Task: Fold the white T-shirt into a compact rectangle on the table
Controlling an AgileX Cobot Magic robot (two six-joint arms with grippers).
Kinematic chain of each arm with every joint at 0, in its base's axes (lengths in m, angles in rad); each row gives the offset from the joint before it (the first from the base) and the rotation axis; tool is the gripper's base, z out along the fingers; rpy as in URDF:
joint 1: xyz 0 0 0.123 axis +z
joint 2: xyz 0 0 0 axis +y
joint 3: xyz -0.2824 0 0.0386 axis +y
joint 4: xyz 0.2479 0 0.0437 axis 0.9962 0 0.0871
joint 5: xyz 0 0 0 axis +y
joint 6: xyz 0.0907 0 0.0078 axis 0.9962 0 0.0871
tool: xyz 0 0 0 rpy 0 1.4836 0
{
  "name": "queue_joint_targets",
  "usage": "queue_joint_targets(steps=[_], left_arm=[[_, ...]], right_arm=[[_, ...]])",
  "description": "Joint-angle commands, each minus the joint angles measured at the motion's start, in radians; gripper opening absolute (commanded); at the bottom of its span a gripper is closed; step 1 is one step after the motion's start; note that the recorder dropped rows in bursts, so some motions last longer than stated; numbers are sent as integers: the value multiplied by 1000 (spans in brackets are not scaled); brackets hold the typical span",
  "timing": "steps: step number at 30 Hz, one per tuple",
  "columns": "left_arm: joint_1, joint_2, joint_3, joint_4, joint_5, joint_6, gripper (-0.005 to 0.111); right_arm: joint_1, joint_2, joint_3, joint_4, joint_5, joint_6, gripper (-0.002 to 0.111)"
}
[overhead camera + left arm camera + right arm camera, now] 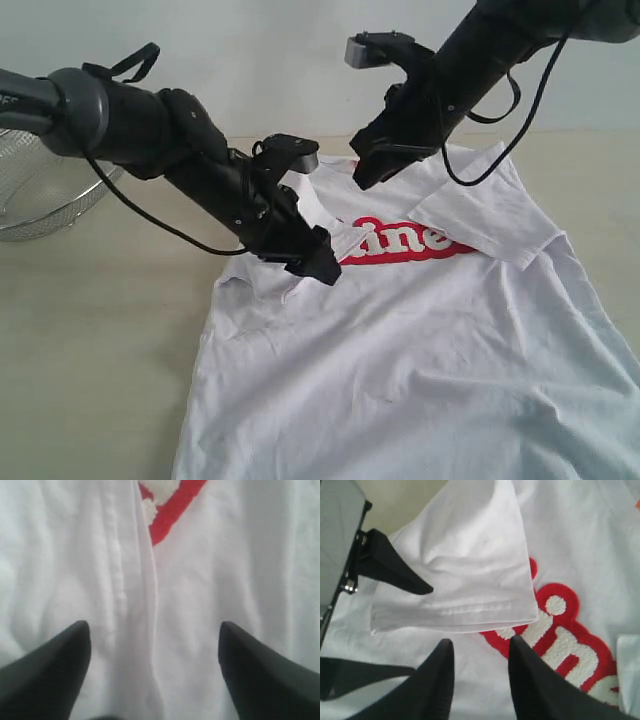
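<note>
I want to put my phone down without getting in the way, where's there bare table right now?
The widest bare patch of table lies between the wire basket and the white T-shirt, running toward the camera. A narrower strip shows beyond the shirt at the right. It is crowded over the red lettering, where the left gripper and right gripper hover.

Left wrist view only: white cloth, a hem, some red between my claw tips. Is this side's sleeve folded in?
Observer: Yes, the right wrist view shows that sleeve lying flat on the chest, overlapping one end of the red lettering.
Operator: The other sleeve?
Observer: The other sleeve is folded in too, at the lettering's far end.
Operator: Right claw holding anything?
Observer: No, the right claw hangs empty over the white T-shirt.
</note>
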Motion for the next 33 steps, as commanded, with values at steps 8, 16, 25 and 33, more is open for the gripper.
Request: queue_joint_targets(steps=[8, 16, 25, 33], left_arm=[[17, -138, -67, 177, 83, -45, 42], [108, -173, -46, 507, 171, -283, 4], [118, -43, -35, 515, -327, -280, 4], [148, 204, -356, 512, -402, -278, 4]], right_arm=[[1, -55, 2, 12, -33, -3, 40], [1, -46, 2, 56, 31, -10, 0], [138, 76, 2, 81, -27, -36, 0], [163, 122, 2, 82, -46, -5, 0]])
